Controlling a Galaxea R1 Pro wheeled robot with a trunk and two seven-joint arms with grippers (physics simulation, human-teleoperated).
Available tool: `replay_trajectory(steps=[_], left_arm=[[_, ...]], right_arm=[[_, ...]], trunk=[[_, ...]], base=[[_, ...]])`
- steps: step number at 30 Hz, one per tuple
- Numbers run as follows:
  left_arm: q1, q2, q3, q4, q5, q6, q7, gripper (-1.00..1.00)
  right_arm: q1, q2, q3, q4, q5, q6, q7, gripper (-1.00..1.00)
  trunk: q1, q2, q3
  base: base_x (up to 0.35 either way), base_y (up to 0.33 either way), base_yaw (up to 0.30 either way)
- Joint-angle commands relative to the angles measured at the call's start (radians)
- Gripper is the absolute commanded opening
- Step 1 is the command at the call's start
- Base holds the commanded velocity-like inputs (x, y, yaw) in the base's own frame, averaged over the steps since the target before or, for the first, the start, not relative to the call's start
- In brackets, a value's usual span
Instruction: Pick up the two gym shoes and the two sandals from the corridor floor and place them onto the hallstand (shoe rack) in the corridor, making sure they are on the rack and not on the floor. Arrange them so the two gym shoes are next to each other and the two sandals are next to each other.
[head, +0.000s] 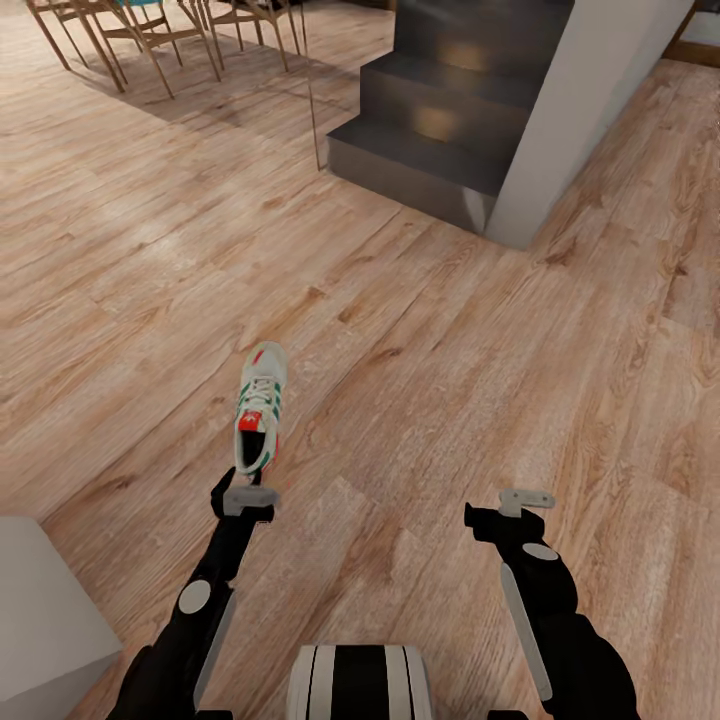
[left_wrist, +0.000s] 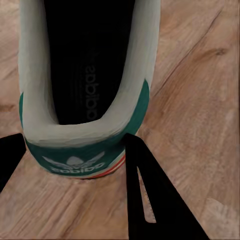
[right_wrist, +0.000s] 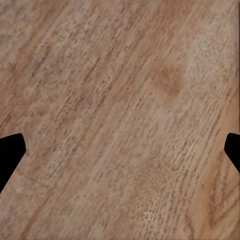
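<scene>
Gripping one gym shoe (head: 261, 408), left gripper (head: 243, 492)

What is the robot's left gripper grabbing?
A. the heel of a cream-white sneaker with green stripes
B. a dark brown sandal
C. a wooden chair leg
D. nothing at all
A: in the left wrist view the left gripper has its black fingers on either side of the heel of the cream-white gym shoe with green stripes, apparently closed on it, above the wood-plank floor.

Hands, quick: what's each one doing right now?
Left hand: closed on the heel of a sneaker.
Right hand: open, holding nothing, over bare floor.
</scene>
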Motion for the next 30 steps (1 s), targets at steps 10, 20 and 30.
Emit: replay_trajectory(steps=[10,20,30], left_arm=[[0.048,0.0,-0.032,-0.185,-0.021,0.382,-0.007,-1.0],[0.05,0.0,-0.102,-0.347,-0.019,0.79,-0.007,-1.0],[0.009,0.001,-0.195,-0.362,-0.022,1.033,-0.007,-1.0]], right_arm=[[0.007,0.0,0.0,-0.001,0.003,0.006,0.0,1.0],[0.006,-0.001,0.128,-0.002,0.004,0.006,-0.005,1.0],[0.006,-0.007,0.14,-0.002,0.008,0.007,-0.006,1.0]], trunk=[[-0.005,0.002,0.038],[-0.009,0.005,0.077],[-0.014,0.007,0.116]], base=[[0.0,0.0,0.0],[0.0,0.0,0.0],[0.0,0.0,0.0]])
